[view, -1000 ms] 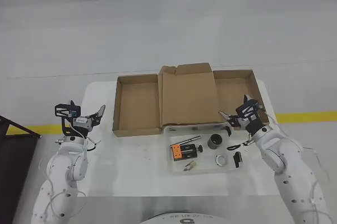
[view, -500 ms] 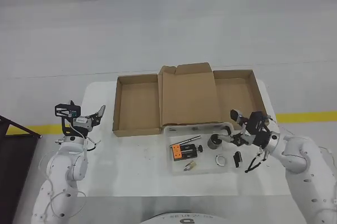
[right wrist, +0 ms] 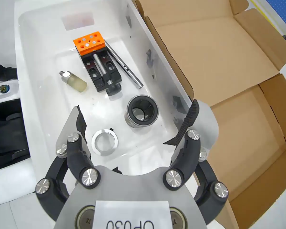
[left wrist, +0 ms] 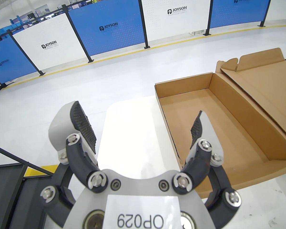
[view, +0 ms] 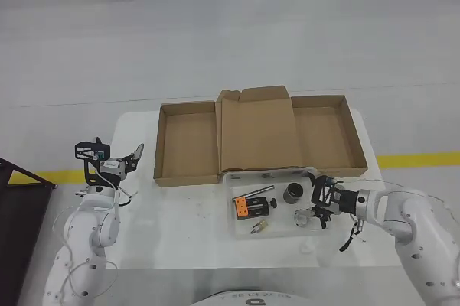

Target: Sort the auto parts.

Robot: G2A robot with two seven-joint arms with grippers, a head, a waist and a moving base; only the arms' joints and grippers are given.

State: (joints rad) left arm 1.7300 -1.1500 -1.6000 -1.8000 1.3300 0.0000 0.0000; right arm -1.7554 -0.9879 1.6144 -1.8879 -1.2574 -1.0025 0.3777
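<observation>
A clear plastic tray [right wrist: 28, 15] holds an orange-and-black vise [right wrist: 97, 65], a thin metal rod [right wrist: 125, 66], a small pale cylinder with a metal tip [right wrist: 74, 82], a black-and-silver bearing sleeve [right wrist: 141, 114] and a silver ring [right wrist: 104, 143]. My right gripper [right wrist: 136, 107] hovers open over the tray's right end, with the sleeve and ring between and below its fingers. From above, the right gripper [view: 317, 203] sits beside the ring [view: 301, 219]. My left gripper [left wrist: 137, 110] is open and holds nothing, raised at the table's left edge [view: 113, 154].
An open cardboard box [view: 187, 145] lies behind the tray [view: 228, 208]; its flap [view: 256, 130] covers the middle, with bare compartments at left and right [view: 325, 138]. Bare white table [view: 184, 222] stretches between the left arm and the tray.
My right arm has swung from beside the box's right compartment down to the tray's right end, now covering a small black part there. The left arm has stayed still.
</observation>
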